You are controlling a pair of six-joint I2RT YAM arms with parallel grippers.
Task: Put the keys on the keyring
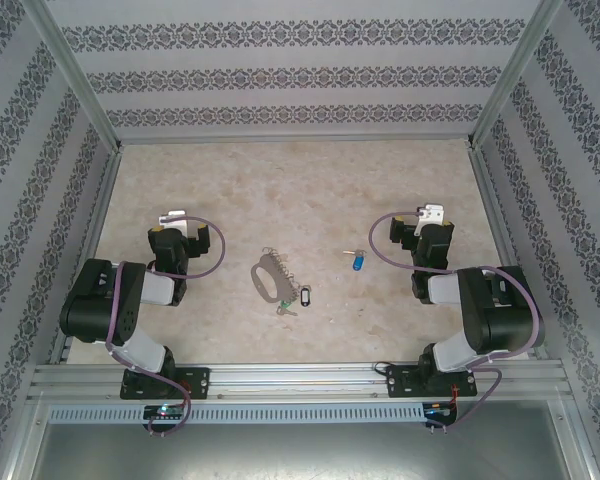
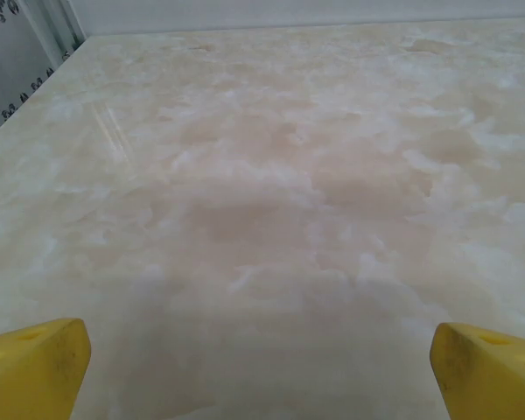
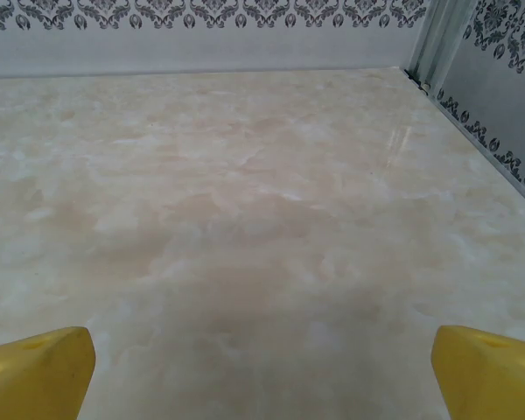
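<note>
Opening step, by the look of it: nothing is picked up. The keyring (image 1: 269, 277) lies on the bench (image 1: 280, 190), a black tag (image 1: 302, 296) at its near end. The blue-headed key (image 1: 358, 262) lies to the keyring's right, apart from it. Both arms' jaws gape wide, empty. Next move, I reckon: the right arm (image 1: 485, 305) reaches down for that key.
</note>
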